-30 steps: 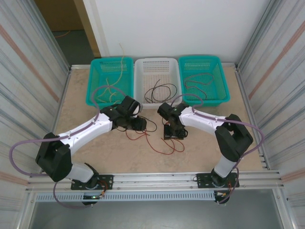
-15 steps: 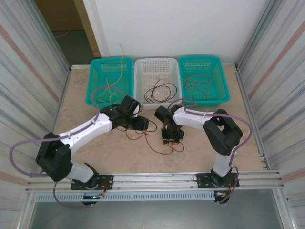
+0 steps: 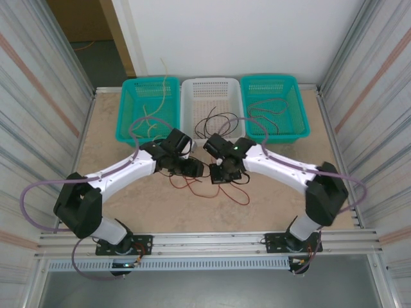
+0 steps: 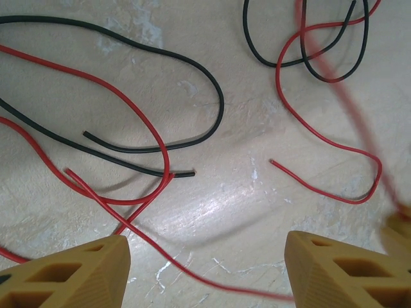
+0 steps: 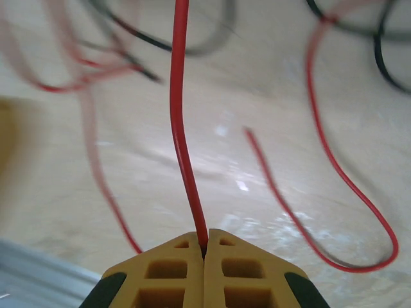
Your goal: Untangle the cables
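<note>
The red cable [image 5: 178,128] lies tangled with black cables [image 4: 205,90] mid-surface [image 3: 282,192]. Our right hand [image 5: 205,244] pinches one red strand, and our left hand [image 4: 205,260] hangs spread over the tangle. We judge we're separating red from black. Next, we should draw it clear gently.

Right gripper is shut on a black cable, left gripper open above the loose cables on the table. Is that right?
No: the right gripper is shut on a red cable, not a black one, as the right wrist view shows. The left gripper is open above the loose cables.
</note>
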